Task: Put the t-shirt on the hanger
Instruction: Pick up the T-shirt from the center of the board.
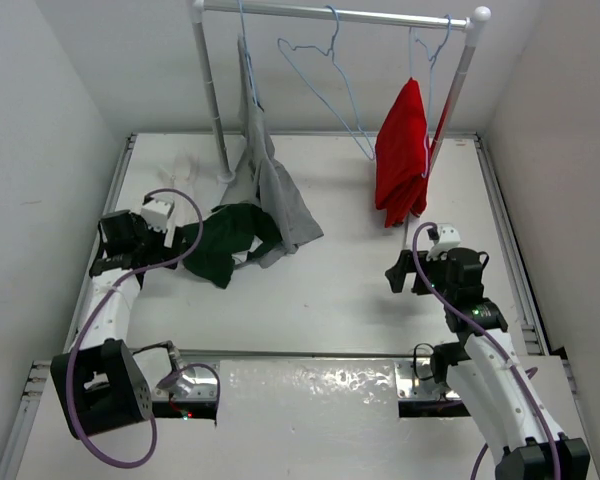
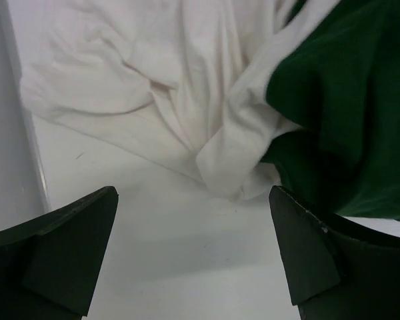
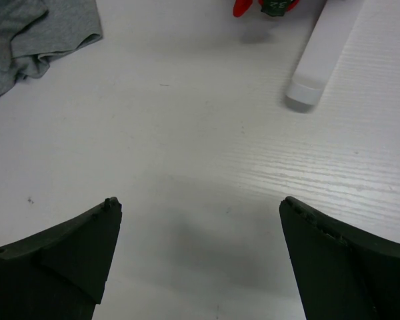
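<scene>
My left tool [image 2: 193, 195] stands with its jaws wide apart and nothing between them, low over the tabletop [image 1: 350, 290] at the 9 o'clock side of the top view. The t-shirt [image 1: 225, 240] lies crumpled just beside it, toward 3 o'clock from that tool. In my left wrist view its dark green cloth fills the 2 o'clock corner, and rumpled white cloth spreads from 12 to 10 o'clock, clear of both fingers.

My right tool [image 3: 200, 200] is also spread wide and empty, over bare tabletop at the 4 o'clock side, well apart from the t-shirt.

The hanger [image 1: 330, 90] hangs bare on the rail [image 1: 330, 14] at 12 o'clock, between the grey garment [image 1: 270, 180], whose hem trails onto the tabletop against the t-shirt, and the red garment [image 1: 402, 150] at 1 o'clock.
</scene>
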Available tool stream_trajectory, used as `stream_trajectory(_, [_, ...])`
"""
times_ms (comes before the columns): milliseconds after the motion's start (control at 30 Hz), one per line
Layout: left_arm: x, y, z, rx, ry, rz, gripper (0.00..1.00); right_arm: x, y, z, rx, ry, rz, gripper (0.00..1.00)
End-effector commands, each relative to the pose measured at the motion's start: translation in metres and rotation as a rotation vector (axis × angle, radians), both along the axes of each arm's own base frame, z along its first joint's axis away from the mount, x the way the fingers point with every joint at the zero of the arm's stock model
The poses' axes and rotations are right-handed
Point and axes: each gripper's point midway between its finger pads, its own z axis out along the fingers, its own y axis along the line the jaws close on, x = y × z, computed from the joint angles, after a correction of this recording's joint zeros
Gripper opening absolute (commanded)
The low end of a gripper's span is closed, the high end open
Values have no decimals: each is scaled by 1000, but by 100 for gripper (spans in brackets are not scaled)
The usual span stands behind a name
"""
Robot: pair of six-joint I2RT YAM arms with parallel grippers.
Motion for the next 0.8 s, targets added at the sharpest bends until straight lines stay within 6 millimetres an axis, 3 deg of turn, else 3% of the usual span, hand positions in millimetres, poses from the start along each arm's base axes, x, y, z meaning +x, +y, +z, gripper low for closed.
stream_trajectory(0, [0,-26,11,-43,-36,-165,94,7,12,26,61,-61,43,99])
stream_trajectory(33, [-3,-33,10,-56,-28,-210,99,6,14,27,66,-60,49,99])
stream_trajectory(167, [-20,-76,11,-106,15,-472,100,6,16,29,84,-65,52,99])
stream_trajectory(200, [-22,-79,7,-85,45,-476,100,6,17,29,91,-65,53,99])
stream_trajectory(233, [-24,-98,3,-68,71,-539,100,6,19,30,98,-68,60,99])
stream_trajectory(400, [-31,-118,-18,1,124,-635,100,6,23,29,118,-55,74,99])
stream_trajectory(567, [-21,-118,-25,-10,126,-612,100,9,27,29,134,-52,89,99])
stream_trajectory(667, [7,-115,-15,-12,63,-542,93,11,29,29,138,-45,97,98])
stream_trajectory(767, [27,-120,-9,-43,28,-528,60,10,32,27,148,-30,109,98])
